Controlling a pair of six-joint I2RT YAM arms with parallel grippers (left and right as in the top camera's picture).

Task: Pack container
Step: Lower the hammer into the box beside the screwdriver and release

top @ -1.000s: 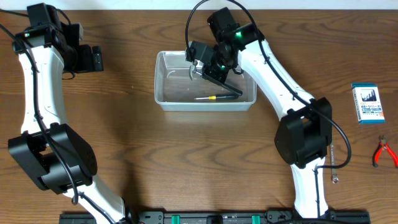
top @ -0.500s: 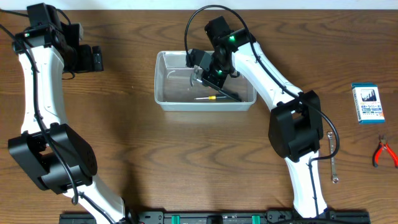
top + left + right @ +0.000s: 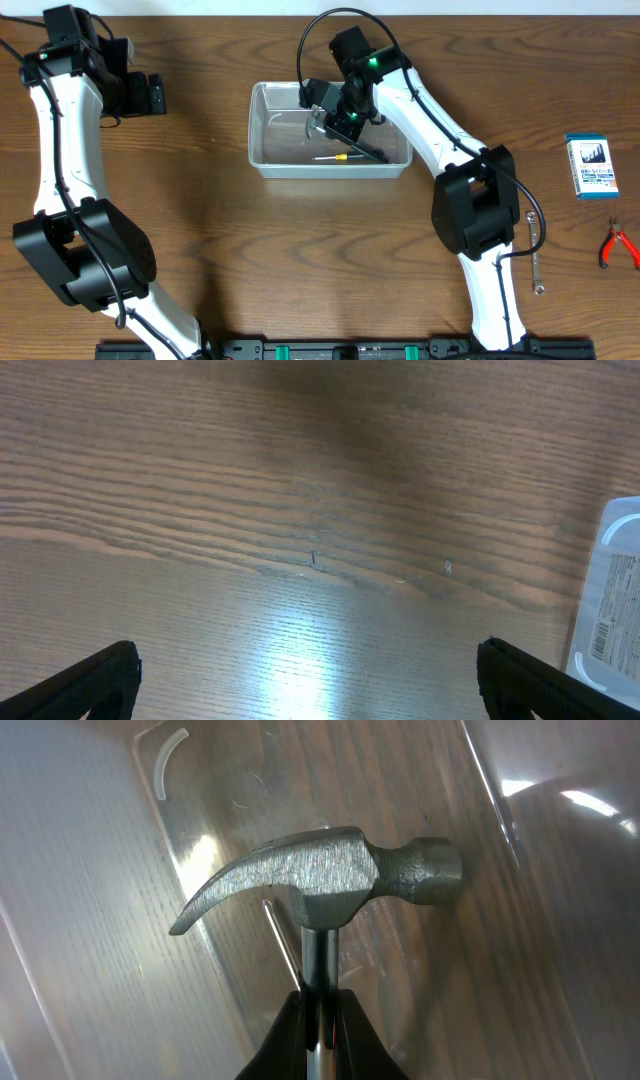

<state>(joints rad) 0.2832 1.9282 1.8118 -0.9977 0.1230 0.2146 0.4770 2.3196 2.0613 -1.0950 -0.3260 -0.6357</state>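
Observation:
The container (image 3: 258,160) is a clear plastic tub at the table's centre back. My right gripper (image 3: 345,115) hangs over its inside, shut on the metal shaft of a claw hammer (image 3: 313,118). In the right wrist view the hammer's steel head (image 3: 320,870) lies crosswise above the container's floor (image 3: 90,920), with my right gripper (image 3: 320,1010) clamped just behind it. A yellow-handled screwdriver (image 3: 338,157) lies in the tub. My left gripper (image 3: 155,95) stands open at the far left. In the left wrist view it (image 3: 310,680) holds nothing, and the container's corner (image 3: 612,600) shows at the right edge.
A blue-and-white box (image 3: 590,165) lies at the right edge, with red-handled pliers (image 3: 618,245) in front of it. A thin metal tool (image 3: 535,255) lies beside the right arm's base.
My right arm came down over the tub with the hammer in it. The left arm has not moved.

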